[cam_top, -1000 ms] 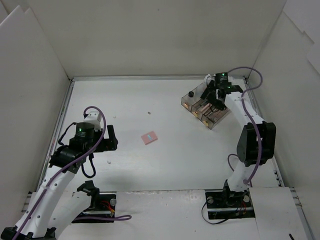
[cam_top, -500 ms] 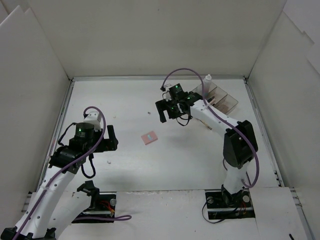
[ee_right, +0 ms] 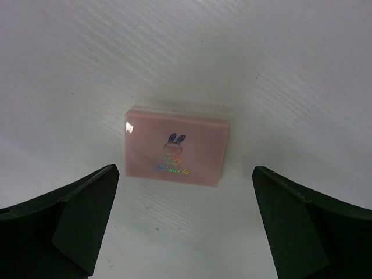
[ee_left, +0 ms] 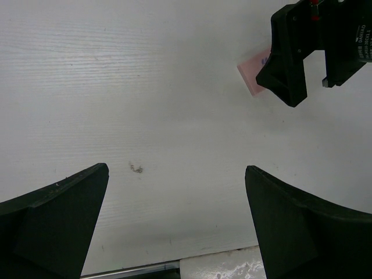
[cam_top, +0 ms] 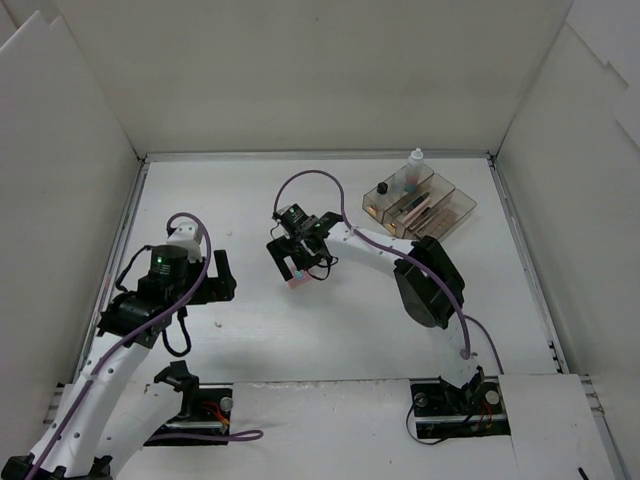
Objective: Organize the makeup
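White tabletop (cam_top: 250, 330), walled in. I see pink square compact (ee_right: 176, 146) lying flat mid-surface. Right fingers (ee_right: 58, 226) spread wide on either side of it, no contact. Left fingers (ee_left: 52, 215) wide apart, empty, well left of compact.

top view: pink square compact (cam_top: 297, 283) mostly hidden under black right gripper (cam_top: 304, 270) | smoky clear plastic tray (cam_top: 468, 208), far-right corner of white table (cam_top: 220, 200): contents too small to tell

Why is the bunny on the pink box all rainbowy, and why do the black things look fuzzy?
Right wrist view: the bunny print on the pink compact glints in colours, likely shiny foil catching light; the black fingers sit very close to the lens, so they blur. Left wrist view: same soft fingers.
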`<state>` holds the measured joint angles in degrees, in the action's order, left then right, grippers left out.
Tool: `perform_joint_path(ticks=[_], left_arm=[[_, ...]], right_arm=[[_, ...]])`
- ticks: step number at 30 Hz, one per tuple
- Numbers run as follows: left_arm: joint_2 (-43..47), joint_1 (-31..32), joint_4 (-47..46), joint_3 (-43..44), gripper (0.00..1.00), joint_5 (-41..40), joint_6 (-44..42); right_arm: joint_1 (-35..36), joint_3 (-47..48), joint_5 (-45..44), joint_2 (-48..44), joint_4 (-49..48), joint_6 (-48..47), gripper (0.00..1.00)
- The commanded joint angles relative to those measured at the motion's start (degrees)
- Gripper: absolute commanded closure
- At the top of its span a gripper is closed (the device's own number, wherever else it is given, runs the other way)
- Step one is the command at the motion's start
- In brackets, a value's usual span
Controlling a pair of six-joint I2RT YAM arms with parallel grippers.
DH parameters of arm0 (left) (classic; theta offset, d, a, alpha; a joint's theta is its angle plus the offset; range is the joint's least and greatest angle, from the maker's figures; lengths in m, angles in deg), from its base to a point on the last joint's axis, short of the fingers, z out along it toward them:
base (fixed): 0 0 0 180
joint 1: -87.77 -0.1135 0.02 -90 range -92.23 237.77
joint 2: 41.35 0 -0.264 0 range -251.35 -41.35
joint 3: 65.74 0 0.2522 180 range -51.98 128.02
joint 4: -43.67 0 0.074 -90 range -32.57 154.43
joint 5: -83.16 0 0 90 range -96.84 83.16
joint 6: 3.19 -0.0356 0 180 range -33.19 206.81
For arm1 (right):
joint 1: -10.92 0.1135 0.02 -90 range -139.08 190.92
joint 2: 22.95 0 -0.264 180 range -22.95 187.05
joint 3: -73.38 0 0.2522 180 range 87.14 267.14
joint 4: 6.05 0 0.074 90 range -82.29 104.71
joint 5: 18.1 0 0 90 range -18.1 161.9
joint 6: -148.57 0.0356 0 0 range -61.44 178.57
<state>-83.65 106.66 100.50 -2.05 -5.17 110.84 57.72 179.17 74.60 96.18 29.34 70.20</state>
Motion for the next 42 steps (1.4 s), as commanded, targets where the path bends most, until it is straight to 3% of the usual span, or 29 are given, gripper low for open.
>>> perform_joint_path(ticks=[1,25,26,29,30,32,35,42], left_arm=[[-0.23,-0.44,-2.46,1.4,0.0,0.44,-0.92],[-0.24,-0.44,-2.55,1.4,0.0,0.61,-1.0],[-0.32,-0.44,-2.55,1.31,0.01,0.61,-1.0],[-0.15,-0.44,-2.64,1.31,0.0,0.53,-1.0],[-0.15,-0.44,-2.55,1.31,0.01,0.53,-0.92],[-0.15,-0.44,-2.46,1.31,0.01,0.53,-1.0],[-0.23,-0.44,-2.55,1.31,0.01,0.61,-1.0],[0.03,-0.44,-2.55,1.31,0.01,0.53,-1.0]], right_arm=[[0.04,2.89,-4.89,0.31,-0.09,3.56,0.02],[3.73,0.79,-5.59,5.32,-0.1,9.19,0.06],[3.73,0.61,-6.12,5.5,-0.09,9.28,0.09],[3.73,-0.44,-8.76,4.36,-0.01,8.93,0.29],[3.38,-1.14,-9.2,3.83,-0.09,8.58,0.44],[2.68,-2.28,-10.17,1.56,-0.09,7.09,0.64],[0.66,-3.95,-11.05,-2.48,-0.18,3.05,0.78],[-8.2,-9.4,-12.37,-14.88,-0.27,-10.39,0.85]])
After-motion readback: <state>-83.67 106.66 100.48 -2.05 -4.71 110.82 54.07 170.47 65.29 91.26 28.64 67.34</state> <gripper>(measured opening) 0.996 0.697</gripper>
